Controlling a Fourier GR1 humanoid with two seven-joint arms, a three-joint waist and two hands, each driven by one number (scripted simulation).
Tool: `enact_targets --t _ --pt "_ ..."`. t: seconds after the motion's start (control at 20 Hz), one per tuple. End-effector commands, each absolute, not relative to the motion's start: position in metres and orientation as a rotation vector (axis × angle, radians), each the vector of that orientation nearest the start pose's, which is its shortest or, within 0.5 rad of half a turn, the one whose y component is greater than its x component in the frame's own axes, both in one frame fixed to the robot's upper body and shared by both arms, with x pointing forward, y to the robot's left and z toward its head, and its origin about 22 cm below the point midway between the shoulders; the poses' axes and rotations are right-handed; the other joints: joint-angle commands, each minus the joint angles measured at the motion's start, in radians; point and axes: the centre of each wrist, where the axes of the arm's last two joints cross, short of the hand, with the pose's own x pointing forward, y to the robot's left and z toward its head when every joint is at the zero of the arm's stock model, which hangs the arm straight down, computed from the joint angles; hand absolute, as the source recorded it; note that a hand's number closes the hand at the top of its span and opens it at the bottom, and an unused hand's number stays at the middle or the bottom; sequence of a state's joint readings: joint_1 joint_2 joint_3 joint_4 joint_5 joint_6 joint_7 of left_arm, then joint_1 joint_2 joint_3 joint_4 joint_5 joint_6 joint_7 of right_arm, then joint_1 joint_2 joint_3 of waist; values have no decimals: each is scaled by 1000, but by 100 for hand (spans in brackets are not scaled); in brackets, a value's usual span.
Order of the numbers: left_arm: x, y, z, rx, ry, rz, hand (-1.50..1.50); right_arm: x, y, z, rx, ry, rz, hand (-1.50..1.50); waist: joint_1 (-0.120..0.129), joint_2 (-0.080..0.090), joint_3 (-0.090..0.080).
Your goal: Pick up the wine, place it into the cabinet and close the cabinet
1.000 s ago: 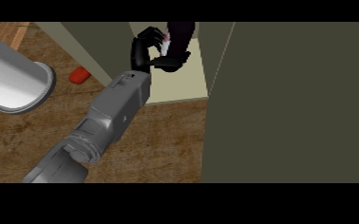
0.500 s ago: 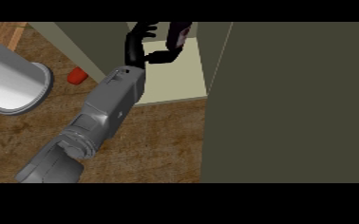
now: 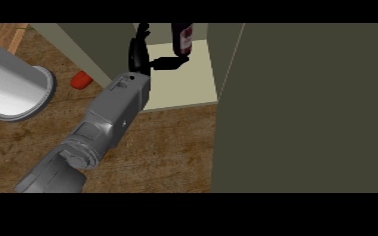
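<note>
Left hand (image 3: 140,55), fingers straight, just beside wine (image 3: 182,37), inside cabinet (image 3: 181,87)

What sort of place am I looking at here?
Likely a kitchen: a wooden counter, an open cabinet with a wine bottle standing inside, and a round metal vessel at the left.

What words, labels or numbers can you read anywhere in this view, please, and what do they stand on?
No text can be read.
The wine bottle in the cabinet has a lighter patch that may be a label, too blurred to read.
Nothing else shows any writing.
</note>
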State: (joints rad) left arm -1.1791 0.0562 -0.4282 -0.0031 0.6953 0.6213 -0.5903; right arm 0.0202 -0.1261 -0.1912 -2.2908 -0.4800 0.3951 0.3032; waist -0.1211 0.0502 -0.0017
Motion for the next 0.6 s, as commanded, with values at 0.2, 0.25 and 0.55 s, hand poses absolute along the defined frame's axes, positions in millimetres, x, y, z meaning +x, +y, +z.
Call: enact_targets --t 0.2,0.25,0.55 --pt "427 139 11 527 -1706 -18 -150 177 -271 168 389 -2016 309 -150 5 5 -2" --pt "437 140 29 526 -1716 -6 -150 167 -272 171 401 -2018 314 -150 -9 -3 -1" --pt "432 126 23 420 -1745 -15 -150 171 -269 162 388 -1987 301 -150 15 -7 -1"
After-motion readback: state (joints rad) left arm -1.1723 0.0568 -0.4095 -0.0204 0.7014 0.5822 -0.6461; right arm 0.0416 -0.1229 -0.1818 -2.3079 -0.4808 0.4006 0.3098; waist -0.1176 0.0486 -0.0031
